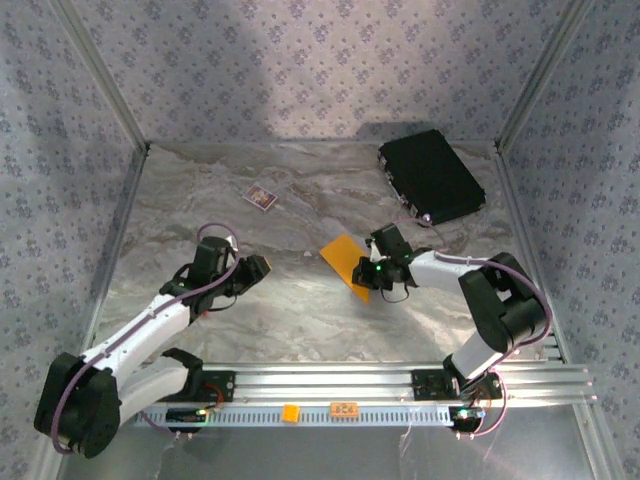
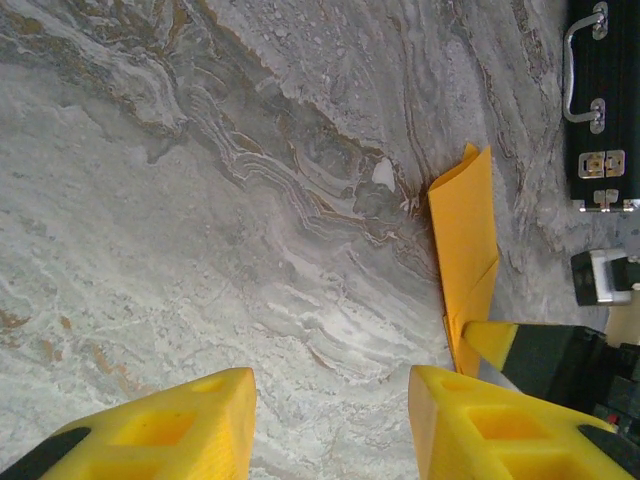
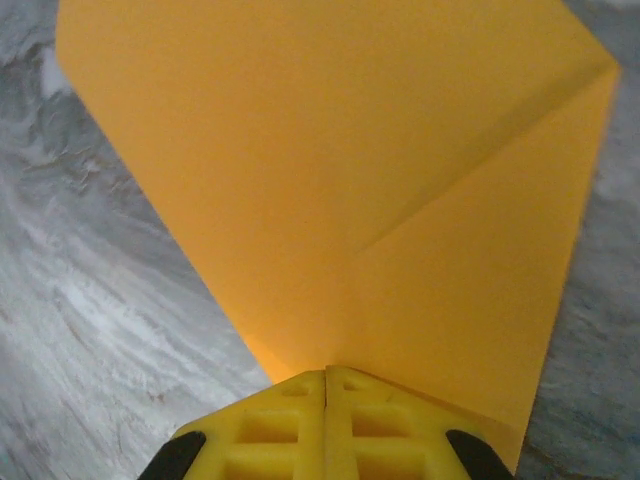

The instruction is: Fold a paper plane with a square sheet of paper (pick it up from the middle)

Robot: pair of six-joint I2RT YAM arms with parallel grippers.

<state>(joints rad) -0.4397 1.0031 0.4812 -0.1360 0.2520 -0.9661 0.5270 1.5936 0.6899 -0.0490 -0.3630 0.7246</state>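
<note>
The orange-yellow sheet of paper lies mid-table, folded into a tapering shape with a diagonal crease. My right gripper is shut on its near corner, and the yellow fingers meet over the paper's edge. My left gripper hovers over bare table to the left of the paper, open with nothing between its fingers. In the left wrist view the paper stands on edge at the right, with the right gripper's fingertip on its lower end.
A black case with metal latches sits at the back right. A small card lies at the back left. Two orange tags sit on the front rail. Metal frame posts and patterned walls bound the marbled table.
</note>
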